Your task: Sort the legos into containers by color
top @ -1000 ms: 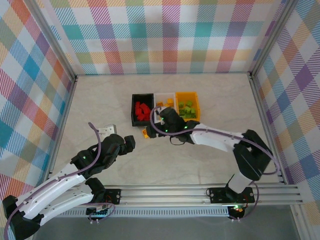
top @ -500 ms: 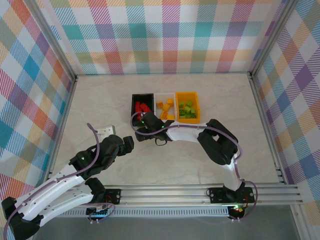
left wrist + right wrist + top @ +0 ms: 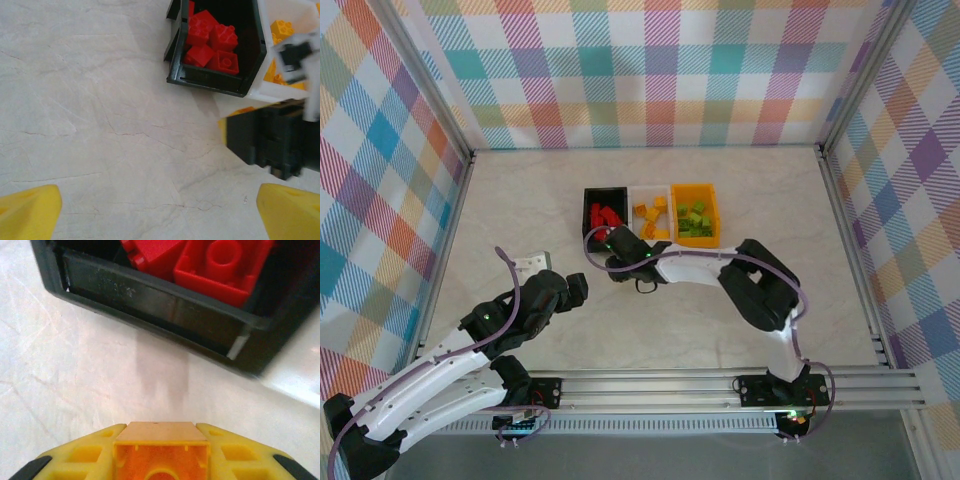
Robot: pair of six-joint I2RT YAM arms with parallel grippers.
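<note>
Three bins stand in a row at mid-table: black [image 3: 587, 214] with red legos [image 3: 606, 217], white [image 3: 649, 188] with yellow-orange legos [image 3: 651, 213], and orange [image 3: 695, 187] with green legos [image 3: 695, 220]. My right gripper [image 3: 614, 251] hangs just in front of the black bin's near wall [image 3: 150, 300], shut [image 3: 160, 432] on a yellow-orange lego [image 3: 160, 460]. Red legos [image 3: 220, 265] lie behind that wall. My left gripper [image 3: 575, 288] is open [image 3: 160, 210] over bare table, short of the black bin [image 3: 220, 82], with nothing between its fingers.
The right arm's black wrist [image 3: 280, 145] sits in front of the white bin [image 3: 280, 92]. An aluminium rail [image 3: 720, 385] runs along the near edge, and plaid walls close the other three sides. Bare marble-patterned table lies left and right of the bins.
My right gripper swung left from in front of the white bin to the black bin's front. The loose yellow-orange lego that lay there is now held in it. The left arm barely moved.
</note>
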